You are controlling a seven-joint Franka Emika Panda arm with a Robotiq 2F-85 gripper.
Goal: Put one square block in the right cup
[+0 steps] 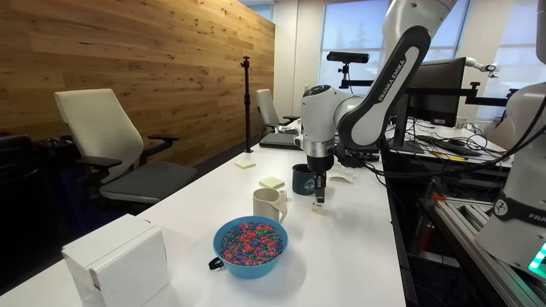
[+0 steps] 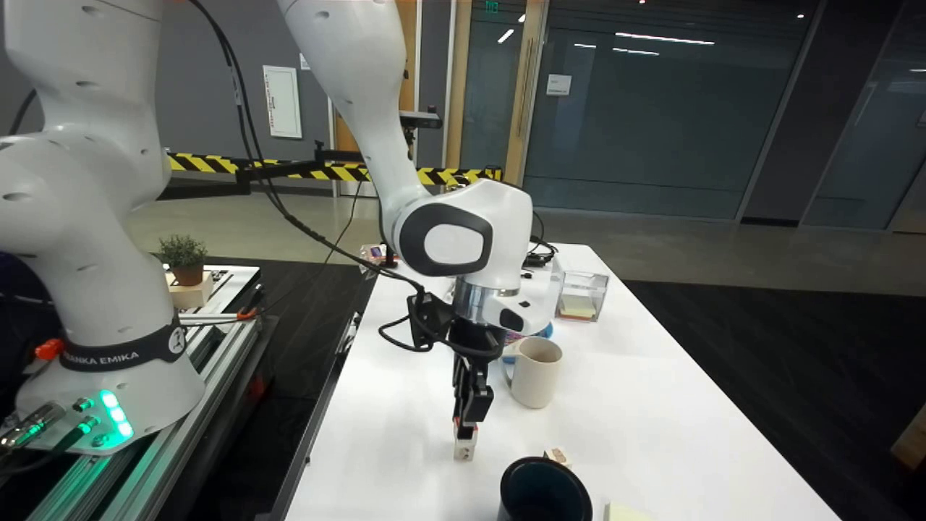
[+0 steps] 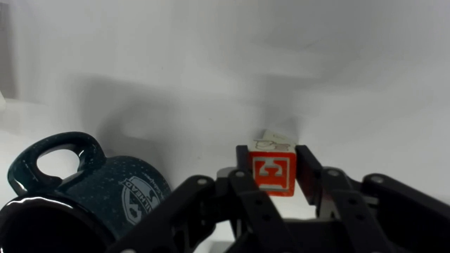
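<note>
My gripper [image 3: 272, 167] is shut on a square block with a red letter face [image 3: 274, 174], one finger on each side. A second, pale block [image 3: 276, 135] shows just below the held one and is turned a little; it also shows under the fingertips in both exterior views [image 1: 317, 209] [image 2: 465, 450]. I cannot tell whether the two blocks touch. The dark glossy mug [image 1: 301, 181] stands upright close beside the gripper; in the wrist view it is at the lower left [image 3: 102, 186], with its handle towards the upper left. The inside of the mug is too dark to see.
The cream-white cup [image 1: 264, 207] stands near the gripper, with the blue bowl [image 1: 251, 270] of colourful bits beyond it. Another block [image 2: 558, 456] lies by the dark mug. Yellow sticky notes [image 1: 271, 183], crumpled paper [image 1: 340, 172] and a white box [image 1: 128, 268] are on the table.
</note>
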